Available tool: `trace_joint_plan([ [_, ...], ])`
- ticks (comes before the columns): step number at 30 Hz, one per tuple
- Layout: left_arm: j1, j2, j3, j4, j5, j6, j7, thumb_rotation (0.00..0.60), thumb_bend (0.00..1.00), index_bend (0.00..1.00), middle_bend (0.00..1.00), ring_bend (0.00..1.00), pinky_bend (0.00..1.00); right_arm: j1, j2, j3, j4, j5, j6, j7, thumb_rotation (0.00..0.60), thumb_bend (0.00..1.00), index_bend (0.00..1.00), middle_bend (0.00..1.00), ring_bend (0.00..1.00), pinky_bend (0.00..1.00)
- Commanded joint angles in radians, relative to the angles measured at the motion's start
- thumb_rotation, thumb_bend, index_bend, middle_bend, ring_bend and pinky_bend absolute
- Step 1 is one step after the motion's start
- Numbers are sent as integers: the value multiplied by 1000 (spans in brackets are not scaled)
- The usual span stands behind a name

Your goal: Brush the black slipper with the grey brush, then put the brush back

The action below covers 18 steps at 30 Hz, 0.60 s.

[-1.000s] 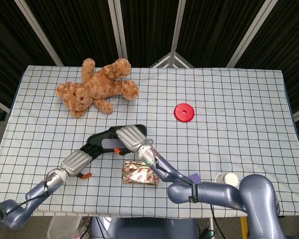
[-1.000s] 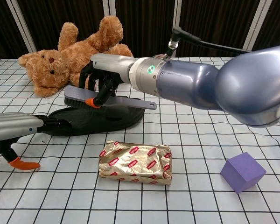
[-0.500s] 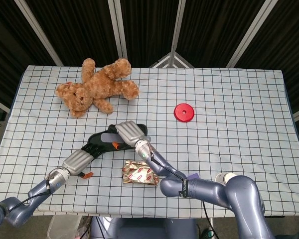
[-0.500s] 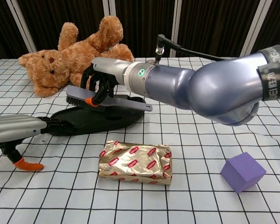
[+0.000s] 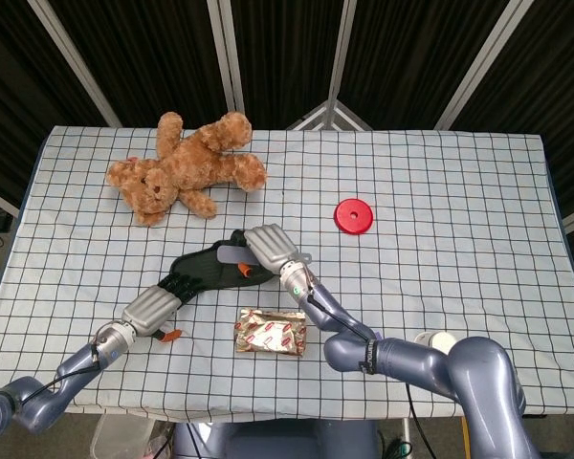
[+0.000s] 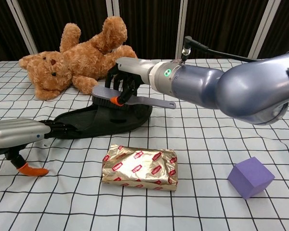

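Black slipper (image 6: 103,119): the landmark, lying flat on the checked tablecloth (image 5: 440,210).
Grey brush (image 6: 135,99): over the slipper's toe end, grasped by the right hand (image 6: 123,86).
Left hand (image 6: 19,137): at the slipper's heel, fingers resting on it.
Teddy bear (image 5: 187,164): behind the slipper.
Foil packet (image 6: 139,167): just in front of the slipper.

Teddy bear (image 5: 187,164), red disc (image 5: 354,215), foil packet (image 6: 139,167), purple cube (image 6: 250,176).
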Motion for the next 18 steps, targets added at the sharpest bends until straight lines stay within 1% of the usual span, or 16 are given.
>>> trace_joint_plan([
  [1,-1,2,3,-7,1,2,4,548,426,0,6,33,29,-13,12,-9,-5,6,5,-3,600,458,683,580,498,510],
  [12,-2,5,12,-26,2,9,14,547,426,0,6,33,29,-49,37,-38,-14,22,20,-18,600,458,683,580,498,510],
  [18,-14,-1,11,-28,5,2,20,548,425,0,6,32,29,-46,34,-26,-55,39,38,-33,600,459,683,580,498,509],
])
